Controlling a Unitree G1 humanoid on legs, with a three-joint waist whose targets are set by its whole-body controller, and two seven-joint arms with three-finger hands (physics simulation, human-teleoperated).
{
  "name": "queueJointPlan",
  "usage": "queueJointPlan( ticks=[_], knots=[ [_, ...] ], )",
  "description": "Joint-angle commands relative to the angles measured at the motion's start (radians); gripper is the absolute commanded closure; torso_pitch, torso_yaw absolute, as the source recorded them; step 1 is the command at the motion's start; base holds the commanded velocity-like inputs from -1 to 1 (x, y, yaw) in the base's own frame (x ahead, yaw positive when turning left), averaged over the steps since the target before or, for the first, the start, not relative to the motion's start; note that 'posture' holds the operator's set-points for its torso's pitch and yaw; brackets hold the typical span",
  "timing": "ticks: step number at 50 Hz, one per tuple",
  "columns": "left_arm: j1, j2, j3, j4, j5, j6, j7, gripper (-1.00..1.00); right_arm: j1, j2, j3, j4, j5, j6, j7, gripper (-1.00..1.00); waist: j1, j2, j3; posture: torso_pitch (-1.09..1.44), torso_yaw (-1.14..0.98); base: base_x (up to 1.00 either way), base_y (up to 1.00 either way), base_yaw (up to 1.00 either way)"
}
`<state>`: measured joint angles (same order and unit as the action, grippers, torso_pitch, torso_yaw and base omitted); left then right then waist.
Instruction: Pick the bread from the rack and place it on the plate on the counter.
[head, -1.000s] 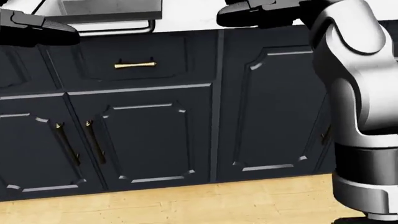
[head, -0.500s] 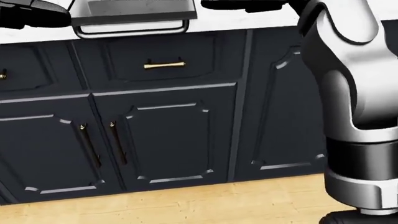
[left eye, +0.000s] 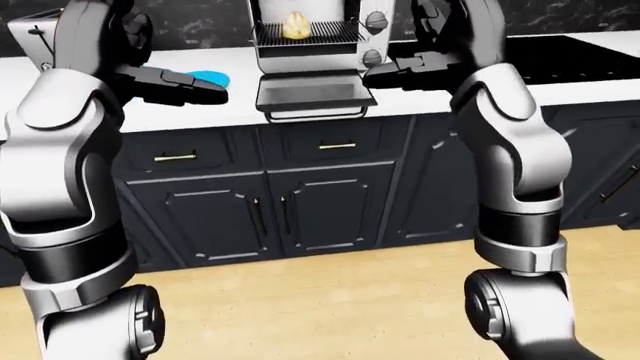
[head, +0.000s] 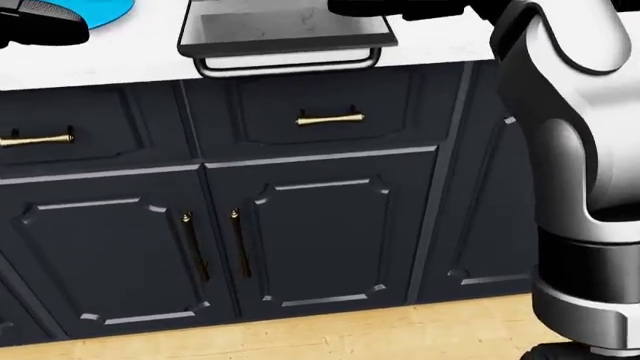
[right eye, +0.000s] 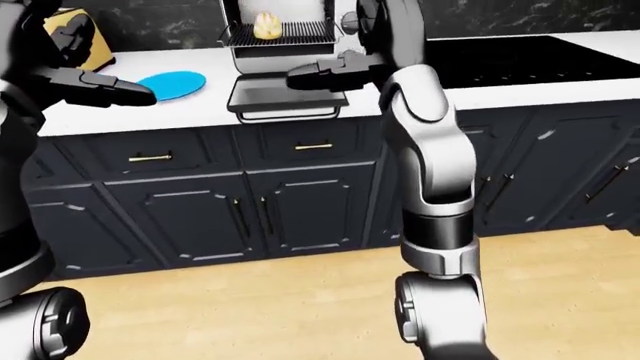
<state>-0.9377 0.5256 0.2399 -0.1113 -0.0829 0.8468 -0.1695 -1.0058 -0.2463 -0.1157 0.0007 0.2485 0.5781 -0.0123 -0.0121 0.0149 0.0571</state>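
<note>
The bread is a pale yellow loaf lying on the wire rack inside an open toaster oven on the white counter. The blue plate lies on the counter to the left of the oven; its edge also shows in the head view. My left hand hovers open over the counter, just left of the plate. My right hand is open and empty above the right side of the oven's lowered door, below and right of the bread.
Dark cabinet doors and drawers with brass handles fill the space below the counter edge. A yellow toaster stands at the left, and a black cooktop lies at the right. The wood floor lies below.
The whole head view has shifted: the cabinets slid right and down, so the camera has moved. The oven door shows more fully and the blue plate's edge has come into view.
</note>
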Motion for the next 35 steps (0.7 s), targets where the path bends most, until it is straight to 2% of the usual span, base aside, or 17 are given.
queueJointPlan(
  ticks=[1, 7, 10, 11, 12, 14, 16, 18, 19, 20, 22, 24, 25, 27, 29, 31, 35],
  knots=[
    [-0.029, 0.009, 0.007, -0.034, -0.001, -0.022, 0.003, -1.00, -0.023, -0.009, -0.009, -0.025, -0.002, -0.030, 0.000, -1.00, -0.004, 0.011, -0.020, 0.00, 0.00, 0.34, 0.19, 0.00],
    [-0.038, 0.009, 0.002, -0.024, 0.002, -0.028, 0.005, -1.00, -0.013, -0.012, -0.013, -0.031, -0.005, -0.032, 0.008, -1.00, 0.012, -0.019, -0.026, 0.00, 0.00, 0.35, 0.15, 0.00],
    [-0.037, 0.007, -0.007, -0.012, 0.014, -0.043, 0.003, -1.00, -0.014, -0.015, -0.016, -0.042, -0.001, -0.026, 0.006, -1.00, 0.020, -0.059, -0.034, 0.00, 0.00, 0.34, 0.08, 0.00],
    [-0.038, 0.005, -0.003, -0.015, 0.014, -0.041, 0.004, -1.00, -0.016, -0.016, -0.018, -0.046, 0.001, -0.023, 0.006, -1.00, 0.018, -0.038, -0.028, 0.00, 0.00, 0.35, 0.05, 0.00],
    [-0.038, 0.006, -0.003, -0.018, 0.016, -0.040, 0.003, -1.00, -0.015, -0.018, -0.016, -0.048, 0.000, -0.024, 0.007, -1.00, 0.013, -0.030, -0.028, 0.00, 0.00, 0.35, 0.05, 0.00],
    [-0.036, 0.007, -0.002, -0.022, 0.018, -0.038, 0.002, -1.00, -0.009, -0.018, -0.015, -0.060, 0.000, -0.020, 0.006, -1.00, 0.013, -0.048, -0.025, 0.00, 0.00, 0.34, 0.05, 0.00],
    [-0.032, 0.007, 0.001, -0.022, 0.020, -0.041, 0.001, -1.00, -0.006, -0.016, -0.011, -0.060, -0.004, -0.023, 0.007, -1.00, 0.012, -0.045, -0.033, 0.00, 0.00, 0.35, 0.09, 0.00],
    [-0.031, 0.009, 0.005, -0.029, 0.018, -0.036, 0.000, -1.00, -0.009, -0.019, -0.008, -0.060, -0.015, -0.016, 0.005, -1.00, 0.008, -0.035, -0.025, 0.00, 0.00, 0.33, 0.10, 0.00],
    [-0.029, 0.011, 0.010, -0.033, 0.016, -0.034, 0.001, -1.00, -0.009, -0.018, -0.007, -0.060, -0.018, -0.016, 0.007, -1.00, 0.007, -0.029, -0.018, 0.00, 0.00, 0.15, 0.09, 0.00],
    [-0.026, 0.015, 0.010, -0.037, 0.017, -0.031, 0.000, -1.00, -0.008, -0.018, -0.007, -0.060, -0.022, -0.017, 0.008, -1.00, 0.007, -0.018, -0.029, 0.00, 0.00, 0.12, 0.09, 0.00],
    [-0.026, 0.017, 0.013, -0.043, 0.013, -0.024, 0.001, -1.00, -0.011, -0.015, -0.010, -0.063, -0.020, -0.015, 0.009, -1.00, 0.011, 0.023, -0.040, 0.00, 0.00, 0.05, 0.28, 0.00],
    [-0.024, 0.018, 0.011, -0.041, 0.013, -0.028, 0.000, -1.00, -0.012, -0.012, -0.010, -0.062, -0.021, -0.020, 0.011, -1.00, 0.028, 0.029, -0.035, 0.00, 0.00, 0.05, 0.54, 0.00],
    [-0.022, 0.018, 0.010, -0.039, 0.015, -0.031, 0.001, -1.00, -0.011, -0.011, -0.011, -0.061, -0.022, -0.020, 0.011, -1.00, 0.028, 0.034, -0.049, 0.00, 0.00, 0.05, 0.53, 0.00],
    [-0.017, 0.014, 0.012, -0.041, 0.013, -0.032, 0.003, -1.00, -0.011, -0.014, -0.014, -0.065, -0.021, -0.016, 0.010, -1.00, 0.037, 0.021, -0.056, 0.00, 0.00, 0.05, 0.54, 0.00],
    [-0.022, 0.018, 0.015, -0.043, 0.011, -0.027, 0.003, -1.00, -0.015, -0.017, -0.017, -0.064, -0.020, -0.014, 0.010, -1.00, 0.039, 0.049, -0.066, 0.00, 0.00, 0.05, 0.54, 0.00],
    [-0.032, 0.025, 0.009, -0.039, 0.013, -0.025, 0.000, -1.00, -0.019, -0.020, -0.019, -0.063, -0.017, -0.012, 0.008, -1.00, 0.038, 0.068, -0.049, 0.00, 0.00, 0.05, 0.54, 0.00],
    [-0.024, 0.017, 0.007, -0.036, 0.018, -0.036, 0.004, -1.00, -0.018, -0.023, -0.017, -0.070, -0.013, -0.008, 0.008, -1.00, 0.032, 0.034, -0.047, 0.00, 0.00, 0.05, 0.46, 0.00]
  ],
)
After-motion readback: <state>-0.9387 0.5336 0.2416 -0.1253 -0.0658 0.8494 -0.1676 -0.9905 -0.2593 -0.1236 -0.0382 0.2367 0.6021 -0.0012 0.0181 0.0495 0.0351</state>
